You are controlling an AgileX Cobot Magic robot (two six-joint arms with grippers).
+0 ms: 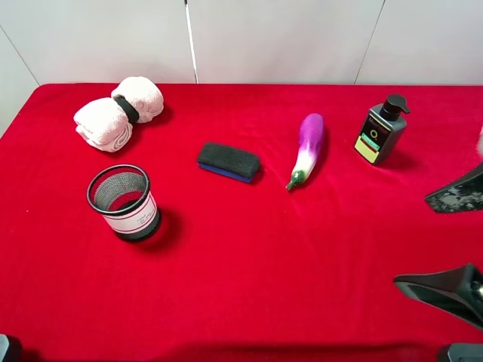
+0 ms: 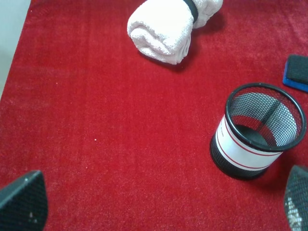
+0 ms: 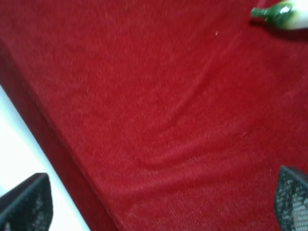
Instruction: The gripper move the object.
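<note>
The object, a flat charcoal pad with a thin blue base (image 1: 229, 161), lies on the red cloth at mid-table, between the mesh cup and the eggplant. Its end also shows in the left wrist view (image 2: 297, 72). My right gripper (image 1: 451, 241) is open and empty at the right edge, far from the pad; the right wrist view (image 3: 159, 202) shows its fingers spread wide over bare cloth near the table's edge. My left gripper (image 2: 159, 207) is open and empty, near the mesh cup; in the exterior view only a dark bit of that arm shows at the bottom left corner.
A black mesh cup (image 1: 124, 202) stands front left, also in the left wrist view (image 2: 257, 130). A rolled pink towel lies back left. A purple eggplant (image 1: 308, 149) and a dark pump bottle (image 1: 381, 130) are to the right of the pad.
</note>
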